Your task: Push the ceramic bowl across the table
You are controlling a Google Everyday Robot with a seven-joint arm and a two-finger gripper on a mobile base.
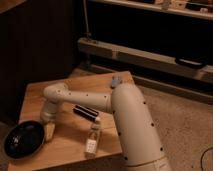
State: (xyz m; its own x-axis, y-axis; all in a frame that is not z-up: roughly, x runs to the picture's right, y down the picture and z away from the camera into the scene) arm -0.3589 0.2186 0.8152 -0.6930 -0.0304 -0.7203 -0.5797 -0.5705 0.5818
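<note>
A: Pale wood with a visible grain makes up the low rectangular table point(75, 92), and the white robot arm point(125, 120) with its dotted shell reaches across it from the right front.

B: Where does the arm end?

A: It bends down at the table's left side. The gripper point(49, 131) hangs there just above the wood, right beside the wide, shallow, glossy black ceramic bowl point(24, 139). Whether the claw is spread or pressed together cannot be told from this view.

B: And the bowl itself?

A: It sits at the front left corner of the table, its rim reaching the edges. The gripper is at its right rim; actual contact cannot be made out.

B: Anything smaller?

A: A dark, flat oblong object point(86, 112) lies under the forearm. A small clear bottle point(92, 137) lies near the front edge. A little blue-grey item point(116, 81) rests at the far right corner.
</note>
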